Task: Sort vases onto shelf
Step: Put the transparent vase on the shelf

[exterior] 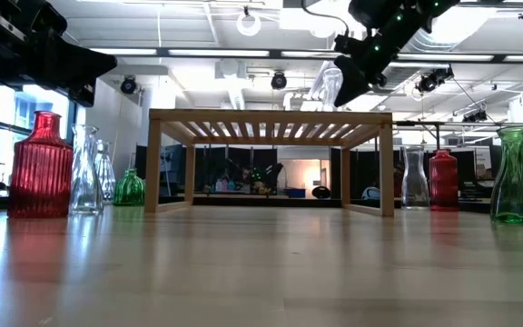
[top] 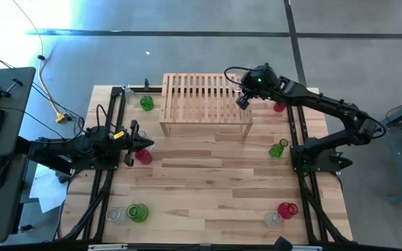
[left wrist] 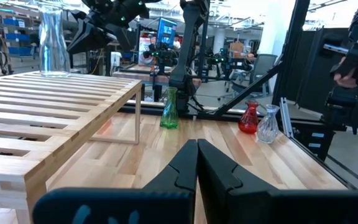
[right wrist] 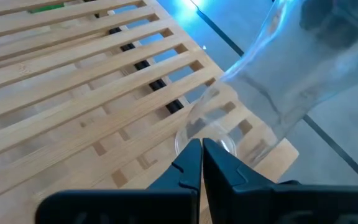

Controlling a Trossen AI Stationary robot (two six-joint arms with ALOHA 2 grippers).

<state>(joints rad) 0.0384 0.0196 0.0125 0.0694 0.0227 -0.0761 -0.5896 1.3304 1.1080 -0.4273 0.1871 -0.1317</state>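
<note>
Clear vase (right wrist: 272,81) stood on the shelf (right wrist: 73,81). My right end effector (right wrist: 201,144) was pinched shut beside it, and the vase's top was cut off.

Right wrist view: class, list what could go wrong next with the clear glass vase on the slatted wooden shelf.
1. The clear glass vase stands near a corner of the light-wood slatted shelf; a nudge might tip it off.
2. The right gripper, shut, sits close beside it and could clip it when pulling away.
</note>
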